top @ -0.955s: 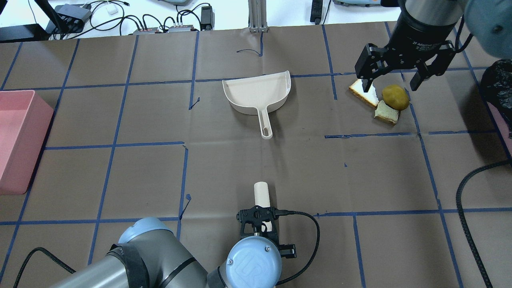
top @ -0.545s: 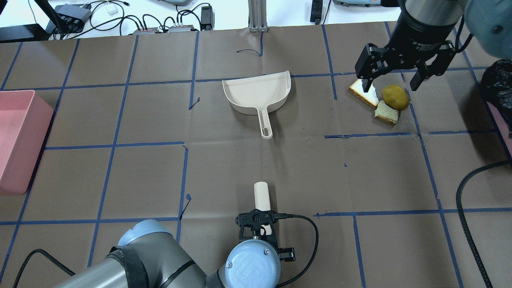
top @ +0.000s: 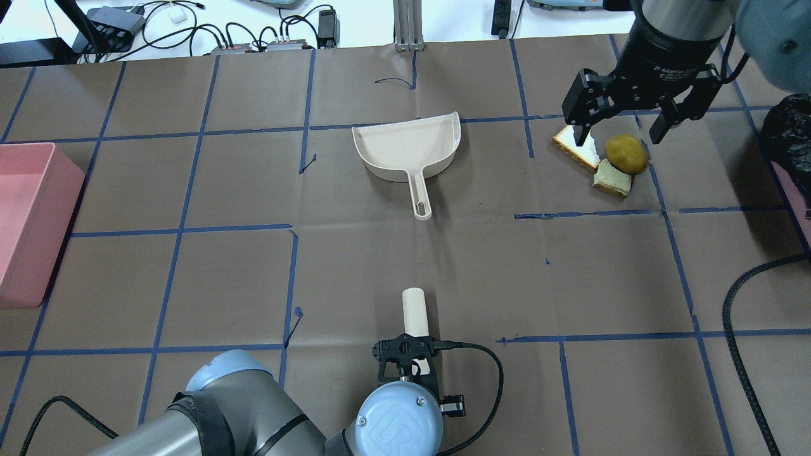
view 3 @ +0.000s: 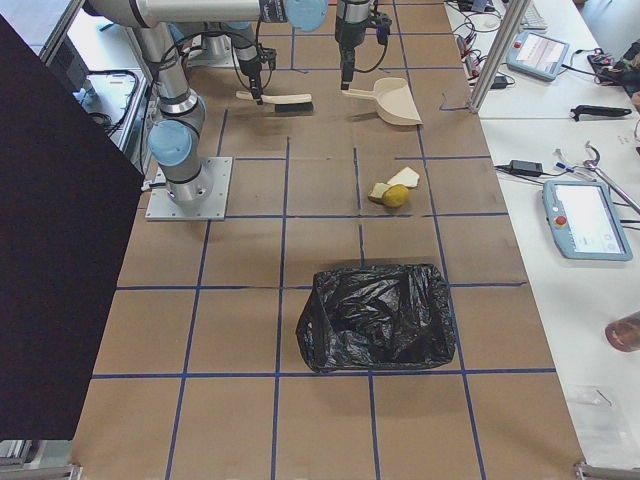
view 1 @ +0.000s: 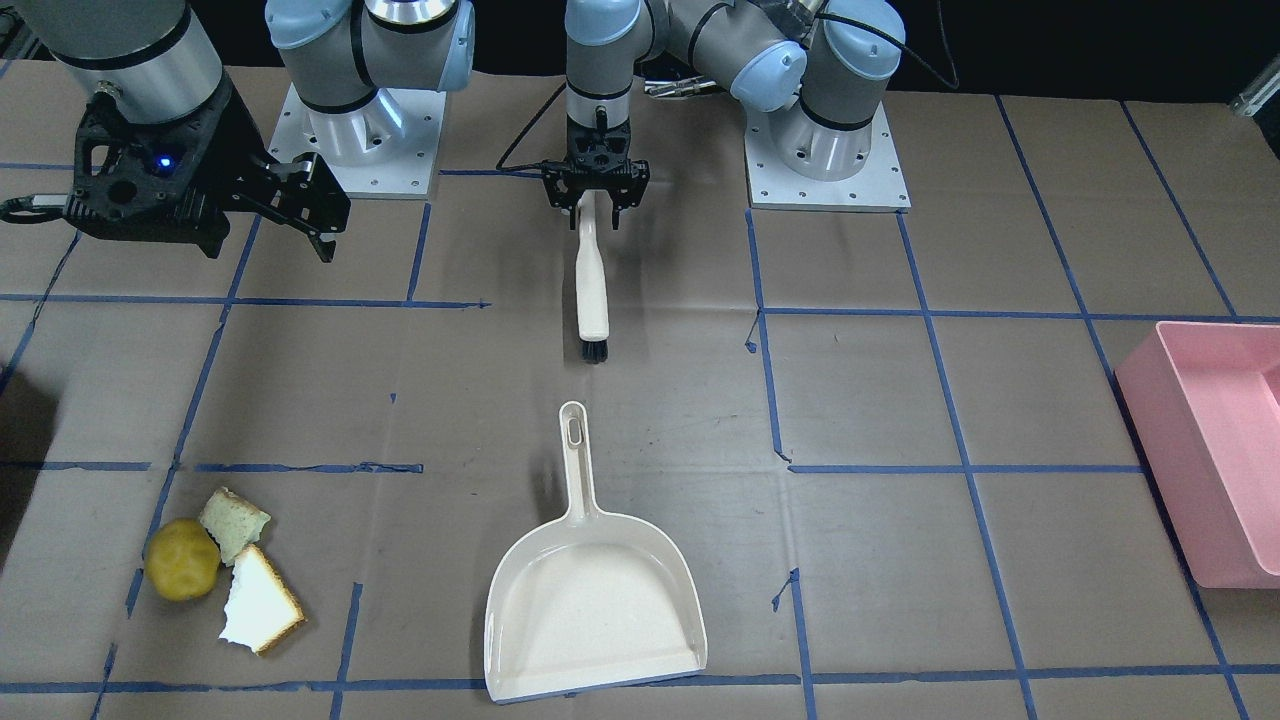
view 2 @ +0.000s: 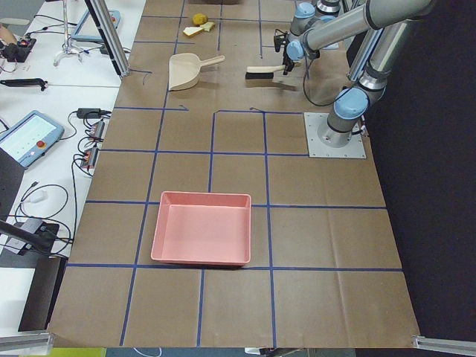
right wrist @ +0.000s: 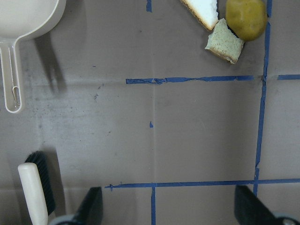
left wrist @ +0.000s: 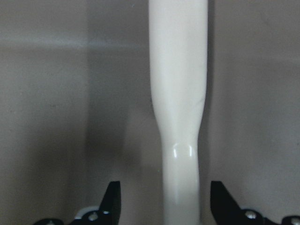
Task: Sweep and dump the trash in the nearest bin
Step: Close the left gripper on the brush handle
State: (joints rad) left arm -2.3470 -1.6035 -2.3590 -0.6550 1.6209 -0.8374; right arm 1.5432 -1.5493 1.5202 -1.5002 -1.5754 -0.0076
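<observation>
The trash lies together at the far right: a yellow-brown potato lump [top: 626, 154] [view 1: 182, 572] and two torn bread pieces [top: 580, 147] [top: 613, 179]. A cream brush [top: 415, 310] [view 1: 590, 280] with black bristles lies near the robot, and a cream dustpan [top: 408, 149] [view 1: 595, 600] lies mid-table. My left gripper [top: 408, 347] [left wrist: 166, 206] is open, its fingers [left wrist: 112, 201] on either side of the brush handle with gaps. My right gripper [top: 618, 130] [right wrist: 168, 211] is open and empty, held high above bare table, nearer the robot than the trash.
A pink bin [top: 25, 147] [view 1: 1160, 450] stands at the table's left end. A bin lined with a black bag [view 3: 380, 315] [top: 789, 133] stands at the right end, close to the trash. Blue tape lines grid the brown table. A black cable [top: 735, 304] loops at right.
My left gripper has slid a little back along the brush handle toward the robot. The right gripper, brush, dustpan and trash have not visibly moved.
</observation>
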